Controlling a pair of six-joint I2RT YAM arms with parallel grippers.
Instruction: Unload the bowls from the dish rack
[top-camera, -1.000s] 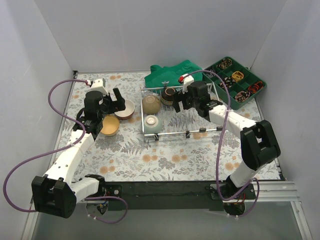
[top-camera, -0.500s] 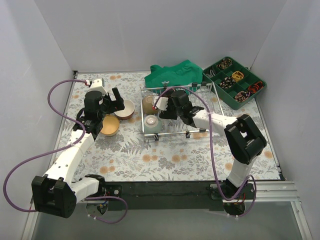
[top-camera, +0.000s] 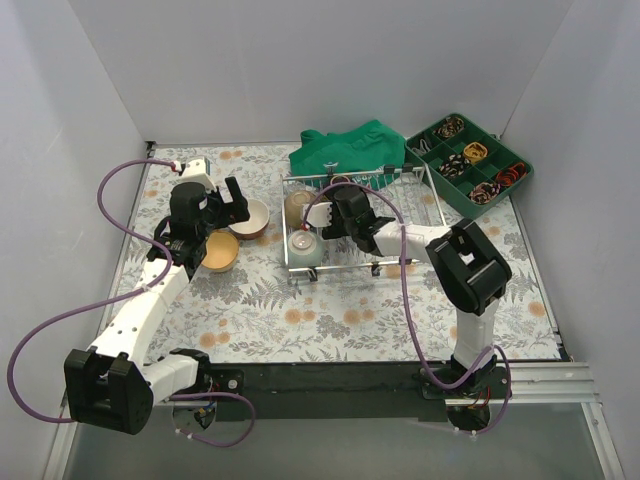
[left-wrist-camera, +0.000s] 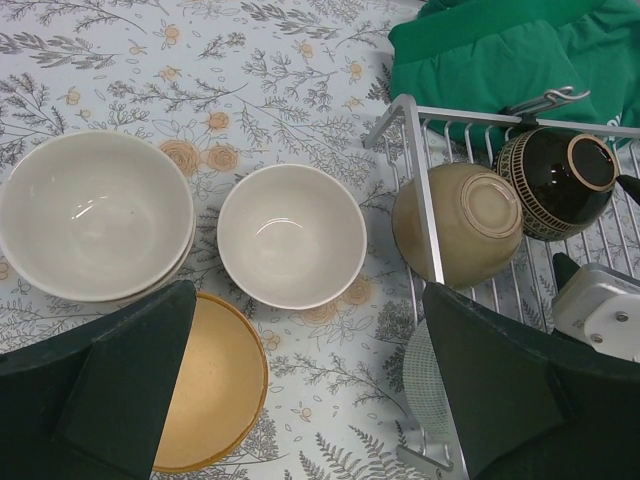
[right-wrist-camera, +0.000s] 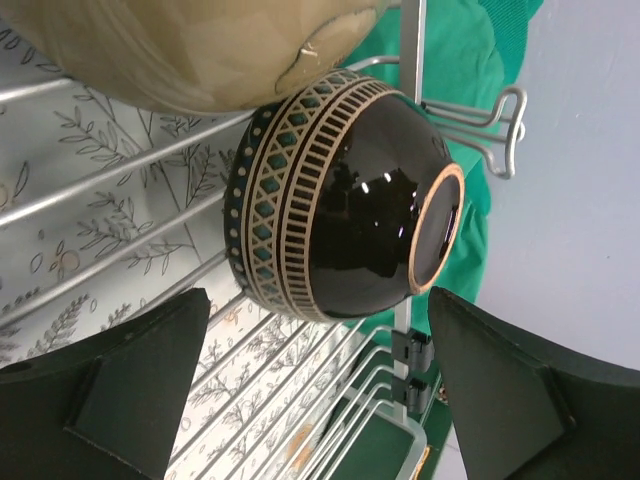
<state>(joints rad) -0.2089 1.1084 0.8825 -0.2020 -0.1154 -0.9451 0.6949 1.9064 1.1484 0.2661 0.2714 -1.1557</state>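
The silver wire dish rack (top-camera: 425, 200) holds a tan bowl (top-camera: 298, 205), a pale green bowl (top-camera: 304, 245) and a black patterned bowl (right-wrist-camera: 340, 210), each lying on its side or upside down. My right gripper (top-camera: 338, 212) is open inside the rack. In the right wrist view it (right-wrist-camera: 320, 400) sits just short of the black bowl, with the jaws wide apart and empty. My left gripper (top-camera: 228, 203) is open and empty above the mat, left of the rack. Below it (left-wrist-camera: 310, 400) are a small white bowl (left-wrist-camera: 291, 235), a yellow bowl (left-wrist-camera: 205, 385) and a large white bowl (left-wrist-camera: 95, 215).
A green cloth (top-camera: 345, 150) lies behind the rack. A green compartment tray (top-camera: 470, 165) of small items stands at the back right. White walls enclose the flowered mat on three sides.
My right gripper has turned and moved slightly left and down, close to the black bowl at the back left. The left arm has barely moved.
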